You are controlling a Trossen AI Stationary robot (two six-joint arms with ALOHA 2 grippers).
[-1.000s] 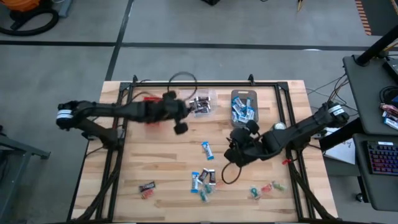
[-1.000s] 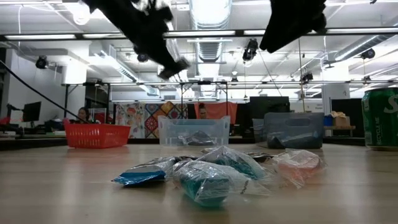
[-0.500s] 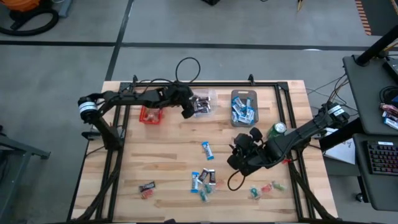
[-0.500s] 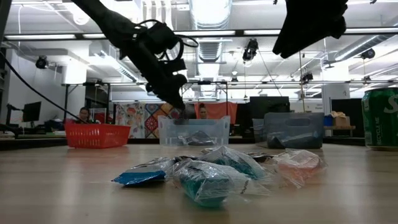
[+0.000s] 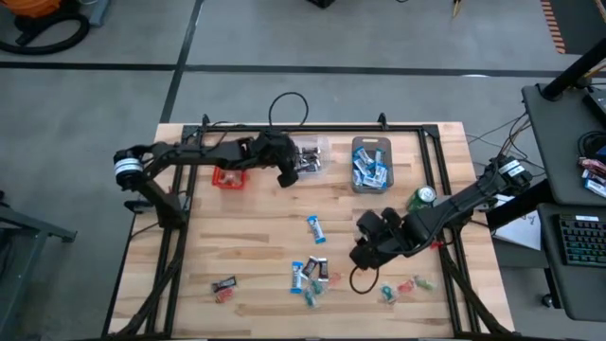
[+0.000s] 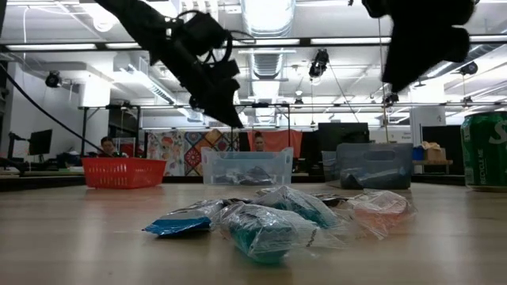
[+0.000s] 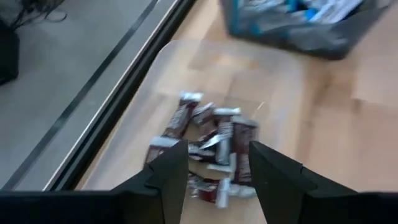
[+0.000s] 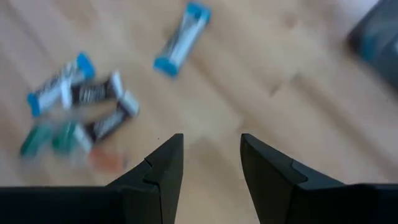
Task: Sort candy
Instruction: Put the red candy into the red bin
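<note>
Loose candy lies on the wooden table: one blue-and-white sweet (image 5: 315, 229), a mixed cluster (image 5: 309, 276) near the front, a dark sweet (image 5: 224, 284) at the front left, and red and green ones (image 5: 402, 287) at the front right. My left gripper (image 5: 286, 176) is open and empty, above the clear bin (image 5: 305, 158) of dark sweets (image 7: 214, 140). My right gripper (image 5: 361, 256) is open and empty above bare table, right of the cluster (image 8: 81, 106), with the single blue-and-white sweet (image 8: 180, 38) beyond it.
A red bin (image 5: 230, 177), the clear bin and a grey bin (image 5: 371, 163) of blue-and-white sweets stand along the far side. A green can (image 5: 421, 197) stands right of centre, close to my right arm. A dark frame rail (image 5: 312, 128) runs around the table.
My left gripper has gone a little lower and slightly toward the far edge and now hovers at the clear bin. My right gripper has gone toward the near edge, closer to the candy cluster. The candy on the table has stayed where it was.
</note>
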